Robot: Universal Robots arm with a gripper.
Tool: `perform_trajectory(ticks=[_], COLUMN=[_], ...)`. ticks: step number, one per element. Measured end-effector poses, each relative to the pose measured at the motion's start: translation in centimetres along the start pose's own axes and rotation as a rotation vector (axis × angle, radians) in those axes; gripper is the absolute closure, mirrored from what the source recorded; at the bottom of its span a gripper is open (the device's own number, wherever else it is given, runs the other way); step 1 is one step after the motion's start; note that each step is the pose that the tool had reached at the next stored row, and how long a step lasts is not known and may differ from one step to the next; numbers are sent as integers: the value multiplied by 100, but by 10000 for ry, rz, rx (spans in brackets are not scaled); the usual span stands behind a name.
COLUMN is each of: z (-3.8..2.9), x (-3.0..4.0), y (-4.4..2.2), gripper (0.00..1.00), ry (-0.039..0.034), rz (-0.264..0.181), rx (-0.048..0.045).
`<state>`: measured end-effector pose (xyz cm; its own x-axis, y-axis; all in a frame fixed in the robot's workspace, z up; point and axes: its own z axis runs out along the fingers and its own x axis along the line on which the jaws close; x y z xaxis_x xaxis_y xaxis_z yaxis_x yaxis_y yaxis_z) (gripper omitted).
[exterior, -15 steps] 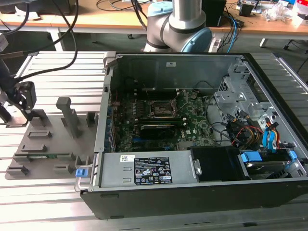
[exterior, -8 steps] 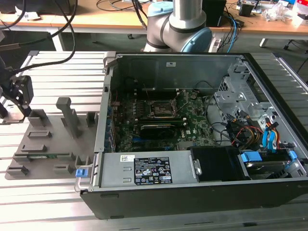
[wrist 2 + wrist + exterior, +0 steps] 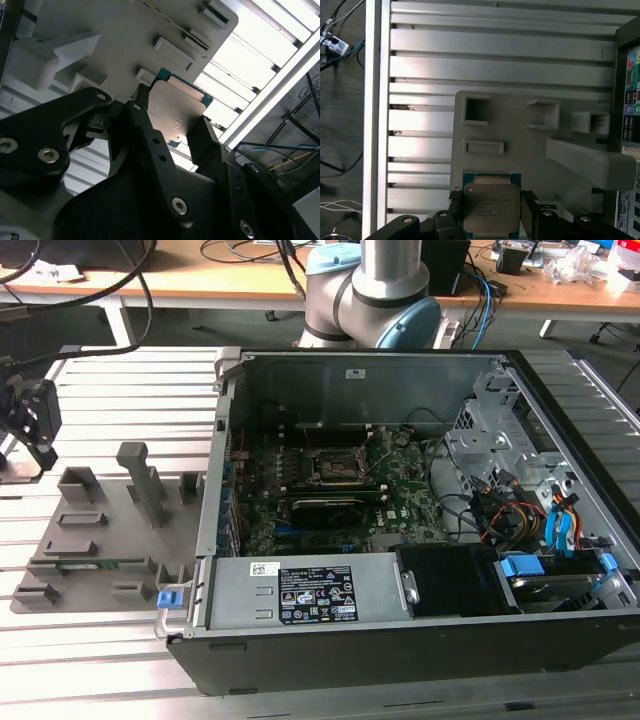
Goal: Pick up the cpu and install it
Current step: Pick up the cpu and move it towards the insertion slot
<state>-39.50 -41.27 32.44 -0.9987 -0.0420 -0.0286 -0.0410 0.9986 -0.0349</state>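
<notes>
Gripper (image 3: pixel 491 196) clamps the cpu (image 3: pixel 491 211) above the grey tray (image 3: pixel 520 160); its raised holders (image 3: pixel 476 110) stand nearby.

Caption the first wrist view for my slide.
Black claw holds small square silvery-topped cpu above grey fixture tray.

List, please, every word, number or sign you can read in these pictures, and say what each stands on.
No text is readable.
The white label on the metal box in the computer case, exterior view: too small.
The small sticker on the case's back wall: too small.
Faint print on the chip between the pincer's tips, first wrist view: blurred.
</notes>
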Motion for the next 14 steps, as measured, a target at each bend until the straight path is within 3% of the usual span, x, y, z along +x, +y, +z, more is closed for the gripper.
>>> perform_trajectory(ticks=[4,14], z=[-127,-306], x=[-4,-9], y=[-2,-6], gripper=[45,45], ry=[0,0], rz=[0,-1], rx=[0,0])
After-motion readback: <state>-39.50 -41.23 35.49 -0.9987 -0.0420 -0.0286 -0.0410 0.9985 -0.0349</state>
